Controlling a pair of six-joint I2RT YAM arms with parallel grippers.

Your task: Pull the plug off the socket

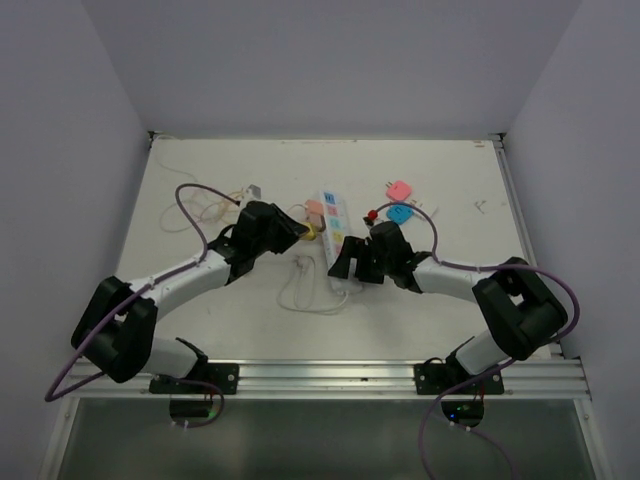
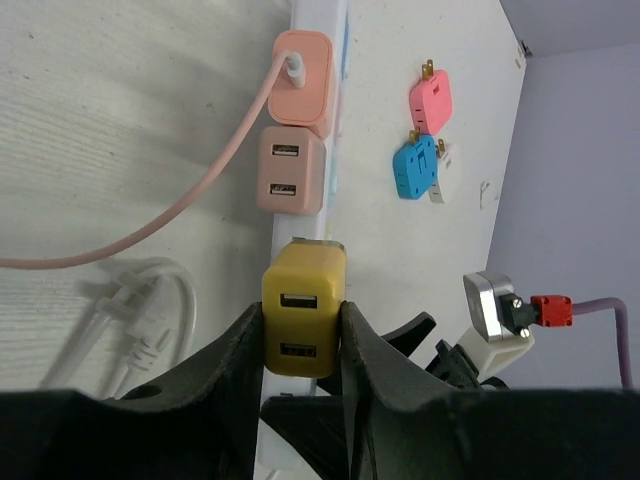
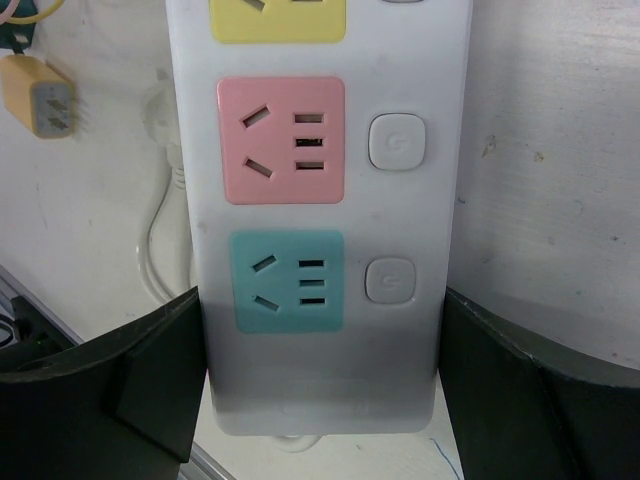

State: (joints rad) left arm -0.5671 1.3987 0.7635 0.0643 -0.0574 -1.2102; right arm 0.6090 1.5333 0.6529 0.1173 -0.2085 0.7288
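Observation:
The socket, a long white power strip [image 1: 335, 232], lies in the middle of the table with pink, blue and yellow outlet faces [image 3: 283, 140]. My left gripper [image 1: 303, 233] is shut on a yellow USB plug [image 2: 303, 320], both fingers pressed on its sides. In the right wrist view another yellow plug [image 3: 38, 95] lies left of the strip with its prongs bare, clear of the outlets. My right gripper [image 3: 322, 370] grips the strip's near end, one finger against each long edge. Two peach plugs [image 2: 292, 170] sit in the strip's far end.
A pink plug [image 1: 399, 189] and a blue plug [image 1: 399, 213] lie loose right of the strip. The strip's white cord [image 1: 310, 295] loops on the table to its near left. A pink cable [image 2: 150, 225] and thin wires [image 1: 205, 210] lie at the back left.

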